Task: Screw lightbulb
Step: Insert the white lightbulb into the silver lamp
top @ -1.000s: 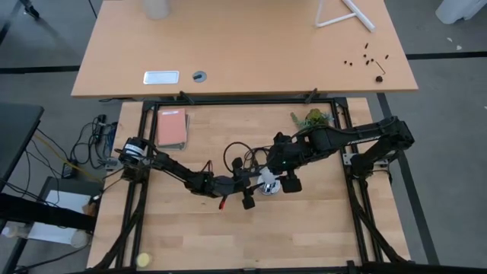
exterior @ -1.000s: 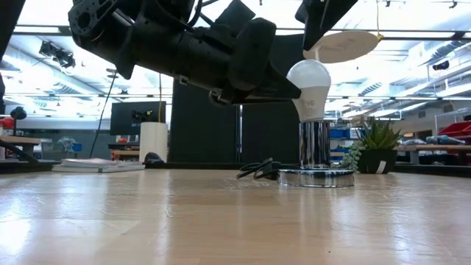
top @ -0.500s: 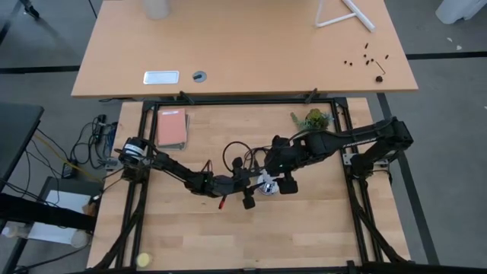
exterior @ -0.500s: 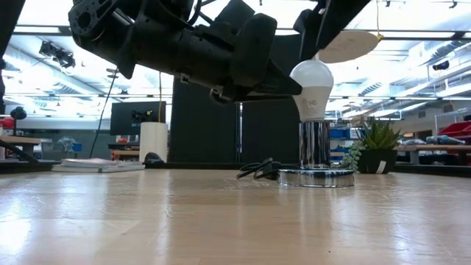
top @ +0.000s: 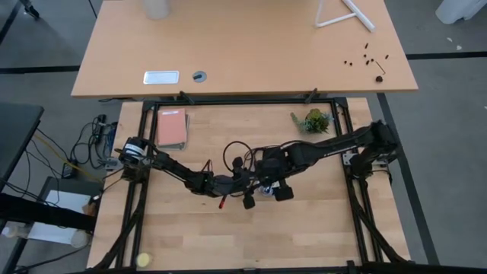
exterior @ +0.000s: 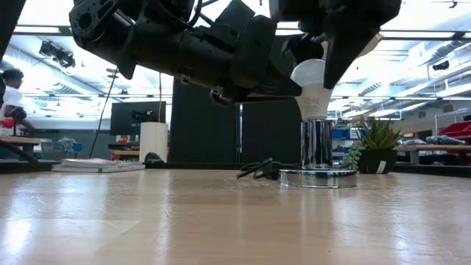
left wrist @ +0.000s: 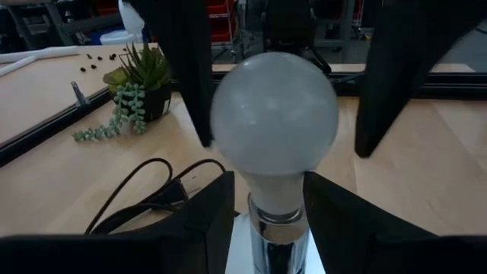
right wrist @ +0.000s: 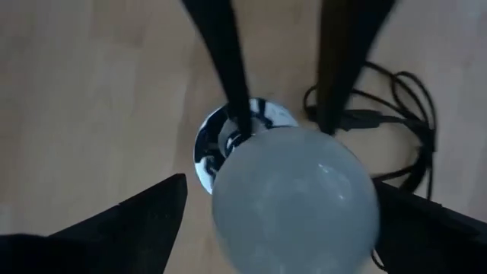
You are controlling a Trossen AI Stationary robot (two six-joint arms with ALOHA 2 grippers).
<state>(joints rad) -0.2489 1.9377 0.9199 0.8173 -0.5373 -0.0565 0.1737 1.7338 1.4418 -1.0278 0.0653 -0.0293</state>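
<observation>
The white lightbulb [exterior: 310,85] stands upright with its narrow end in a chrome socket post [exterior: 315,143] on a round base [exterior: 316,177]. My left gripper [left wrist: 268,179] reaches in level from the table's left, its fingertips at the bulb's tapering lower part. My right gripper [left wrist: 285,144] hangs over the bulb, pointing down and open. Its two fingers [left wrist: 186,76] stand on either side of the round top with gaps showing. In the high view the right gripper [top: 270,189] hides nearly all of the bulb. My left gripper has the lightbulb's narrow lower part [left wrist: 275,189], just above the socket, between its two fingertips. It comes level from the table's left, and only the fingers' free ends [exterior: 294,90] reach the bulb. The bulb stays upright in the socket. The fingers' tops hide the touching faces.
A black cord [left wrist: 144,199] loops over the table behind the socket base. A small potted plant [top: 312,119] stands at the far right and a pink book [top: 171,128] at the far left. A person [exterior: 11,81] shows in the room beyond.
My right gripper has come down and a little toward the table's left, from above and beside the bulb to around its round top. Bulb, socket and left gripper have kept still.
</observation>
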